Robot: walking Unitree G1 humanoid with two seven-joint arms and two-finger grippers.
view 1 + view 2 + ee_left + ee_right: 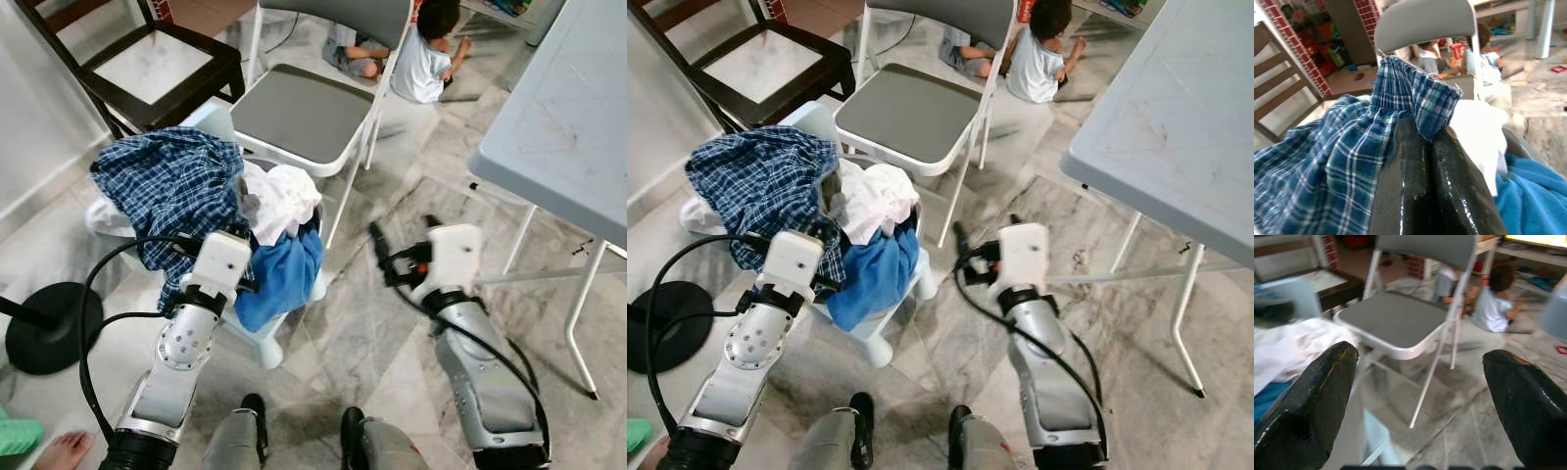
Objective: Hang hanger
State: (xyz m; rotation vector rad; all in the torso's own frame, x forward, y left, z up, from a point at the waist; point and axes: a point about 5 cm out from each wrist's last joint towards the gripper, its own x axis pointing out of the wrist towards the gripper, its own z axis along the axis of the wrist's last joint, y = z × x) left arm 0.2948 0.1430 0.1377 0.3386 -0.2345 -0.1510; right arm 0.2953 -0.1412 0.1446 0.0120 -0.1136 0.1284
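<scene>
Hanger (1422, 72): it cannot be identified with certainty. A thin wire-like line runs along the top edge of the raised plaid fold, at the laundry pile, 10 o'clock in the head views.

- Pale table (568, 117): 2 o'clock.
- Grey folding chair (299, 113): 12 o'clock.
- Dark wooden chair (162, 69): 11 o'clock.
- Light basket (269, 343): 9 o'clock, touching the folding chair's front edge. It holds a blue plaid shirt (171, 186), a white garment (279, 201) and a blue garment (284, 274).
- 2 persons (421, 54) sit on the floor at 1 o'clock.
- Left gripper (1427, 132): fingers pressed together, pinching a fold of the plaid shirt.
- Right gripper (1420, 355): fingers spread wide, holding nothing, above the floor at 3 o'clock, beside the basket.
</scene>
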